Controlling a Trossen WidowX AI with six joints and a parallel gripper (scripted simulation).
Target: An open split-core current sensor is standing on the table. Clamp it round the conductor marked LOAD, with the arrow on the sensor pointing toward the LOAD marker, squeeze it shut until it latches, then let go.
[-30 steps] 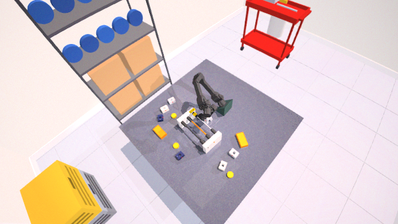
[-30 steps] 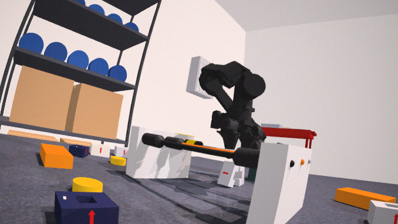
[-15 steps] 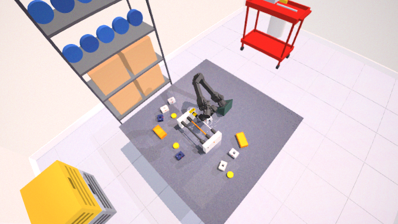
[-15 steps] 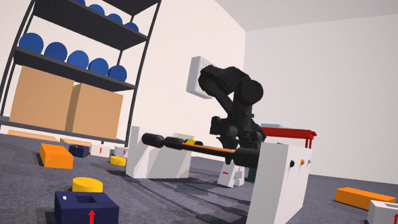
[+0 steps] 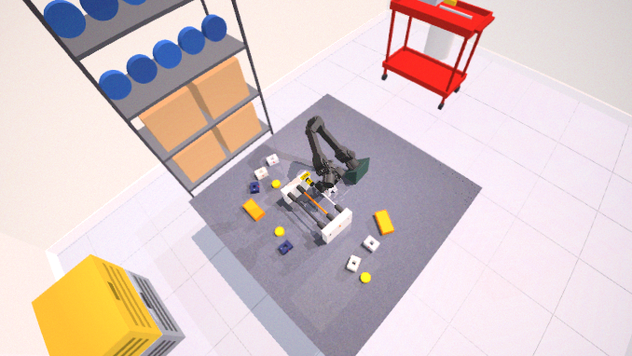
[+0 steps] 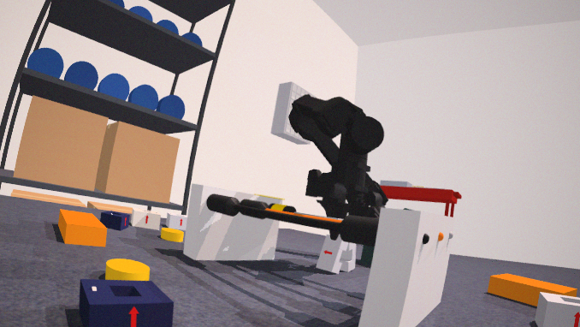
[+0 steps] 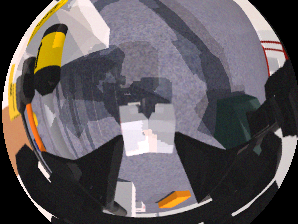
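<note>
Your tool [image 5: 332, 190] [image 6: 334, 236] [image 7: 148, 137] is closed on the white sensor [image 5: 332, 190] [image 6: 329, 253] [image 7: 148, 132], which stands upright on the table [image 5: 419, 186] [image 6: 257, 295] [image 7: 200, 60], beside and below the white cable [image 5: 328, 198] [image 7: 55, 112]. Your coming move turns on that offset: you'll likely need to lift, then shift sideways toward the cable, its open mouth facing it and the red arrow [image 6: 328, 252] toward the LOAD tag [image 5: 305, 176] [image 7: 47, 14].

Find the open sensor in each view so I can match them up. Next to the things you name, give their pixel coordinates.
Top: sensor [image 5: 333, 190] [image 6: 333, 260] [image 7: 132, 135] just right of and below picture centre, partly hidden by the gripper [image 5: 328, 187] [image 6: 334, 236] [image 7: 148, 137].
Exterior: right of centre, lower half, below the gripper, red arrow pointing left.
Wrist: near the centre, between the fingers.
Shared landmark: the orange conductor [image 5: 317, 203] [image 6: 304, 216] [image 7: 34, 125], at the left edge in wrist.
</note>
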